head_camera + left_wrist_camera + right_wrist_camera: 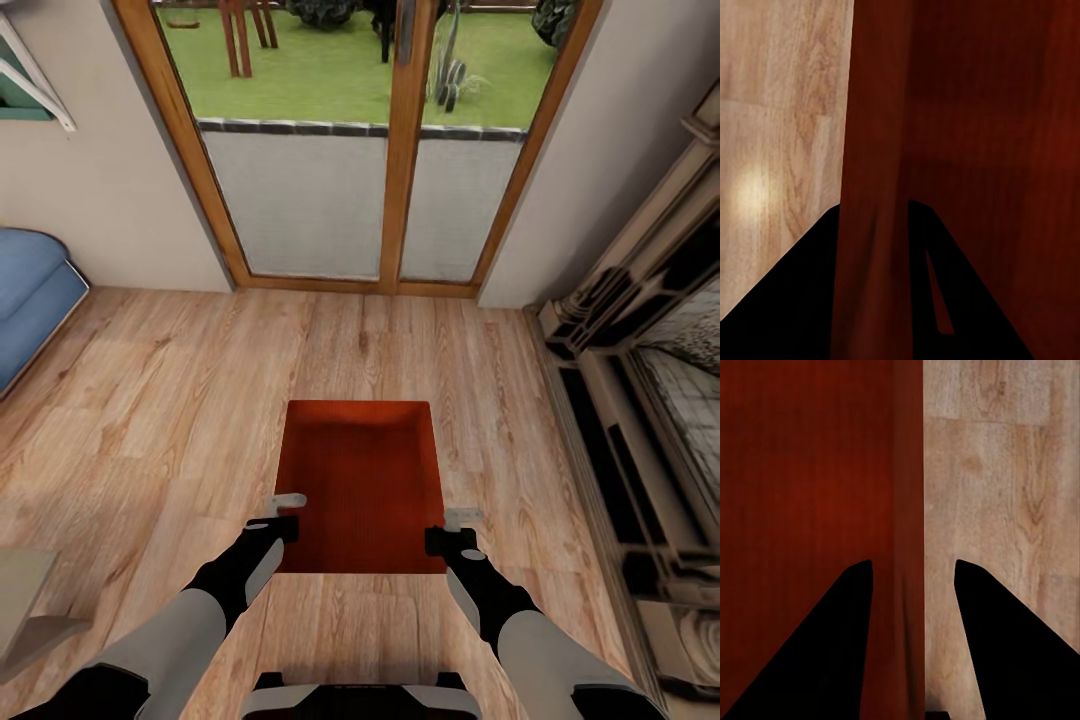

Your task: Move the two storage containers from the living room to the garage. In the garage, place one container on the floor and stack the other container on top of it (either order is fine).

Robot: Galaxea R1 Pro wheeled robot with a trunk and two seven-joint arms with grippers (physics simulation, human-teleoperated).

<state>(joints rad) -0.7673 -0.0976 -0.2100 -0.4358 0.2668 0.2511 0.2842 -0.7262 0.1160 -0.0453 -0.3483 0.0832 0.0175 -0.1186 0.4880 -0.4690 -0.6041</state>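
Red bin [362, 485] on the wood floor [150, 400] in front of the glass doors [350, 150]. Left gripper [287, 512] jaws straddle its left wall, right gripper [455, 530] jaws straddle its right wall; clamped or not, cannot tell.

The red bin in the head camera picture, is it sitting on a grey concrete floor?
No. The storage container is over a light wood plank floor, in front of glass doors.
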